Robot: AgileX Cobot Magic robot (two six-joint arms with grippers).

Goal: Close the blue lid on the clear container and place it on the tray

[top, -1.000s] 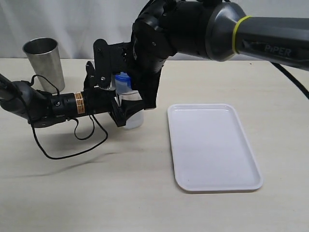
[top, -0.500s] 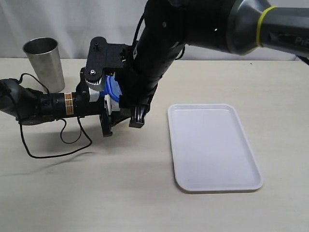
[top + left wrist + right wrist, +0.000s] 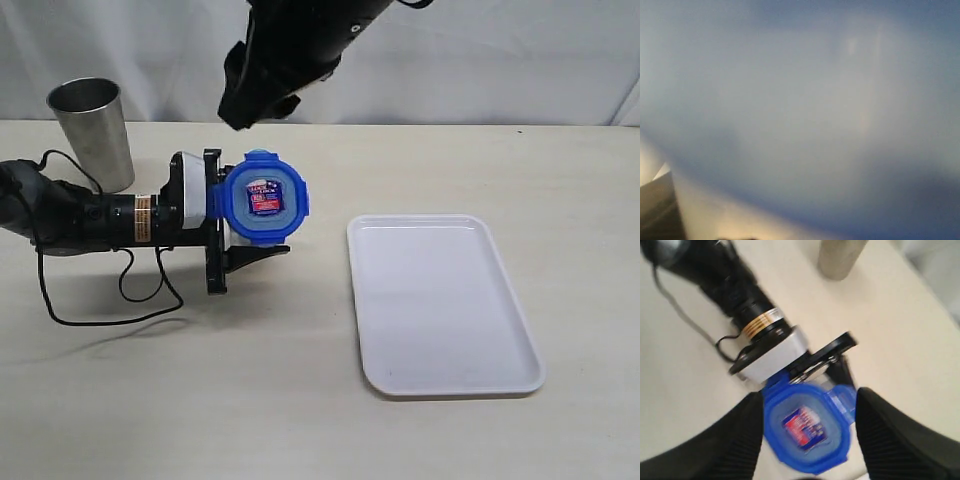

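Now we see the left gripper (image 3: 245, 225) clamping the clear container (image 3: 232, 235), blue lid (image 3: 265, 198) on; the right gripper (image 3: 809, 395) hovers above, fingers wide.

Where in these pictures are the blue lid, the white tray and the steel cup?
the blue lid (image 3: 265, 198), exterior view, on the sticker at its centre.
the tray (image 3: 440, 300), exterior view, on its bare floor.
the steel cup (image 3: 95, 135), exterior view, on its side wall.
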